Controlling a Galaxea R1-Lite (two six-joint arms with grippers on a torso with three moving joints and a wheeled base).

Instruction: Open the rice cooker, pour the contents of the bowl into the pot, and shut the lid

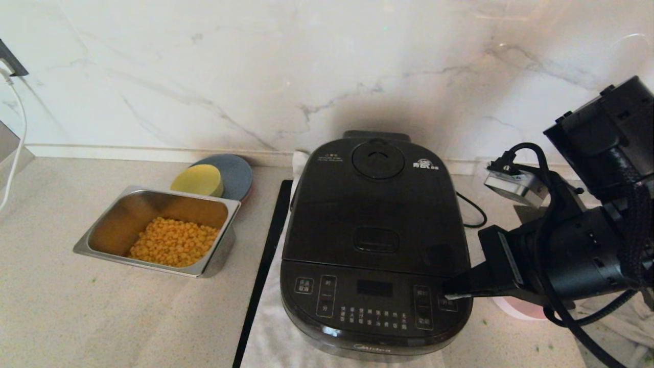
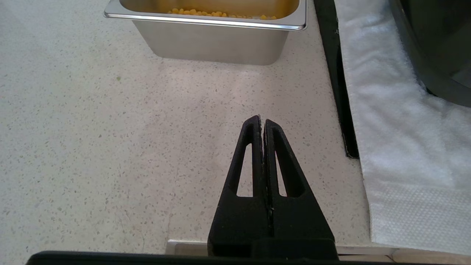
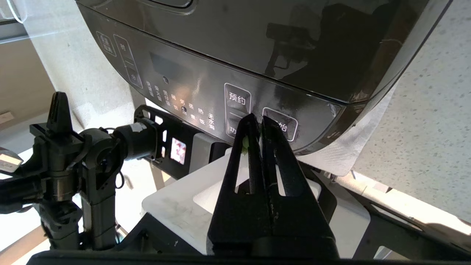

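The cooker [image 1: 375, 240] sits on a white cloth [image 2: 397, 140] in the middle of the tabletop [image 1: 66, 306], lid [image 1: 375, 204] fully down. The right hand [image 1: 449, 295] comes in from the right, clenched with nothing in it, tips right at the front panel's right-hand buttons; can't tell if it's actually pressing. In the right wrist view there's a tiny green fleck showing in the slot of its left finger.

The bowl [image 1: 516, 308] is mostly hidden under the right arm, just a pinkish-white edge peeking out beside the cooker's right front corner.

To the left there's a steel tray [image 1: 102, 240] with corn [image 1: 173, 249], and behind it a yellow dish [image 1: 196, 180] on a blue-grey plate [image 1: 237, 174].

The left hand [image 2: 262, 123] is also clenched and empty, hovering over bare tabletop in front of the tray.
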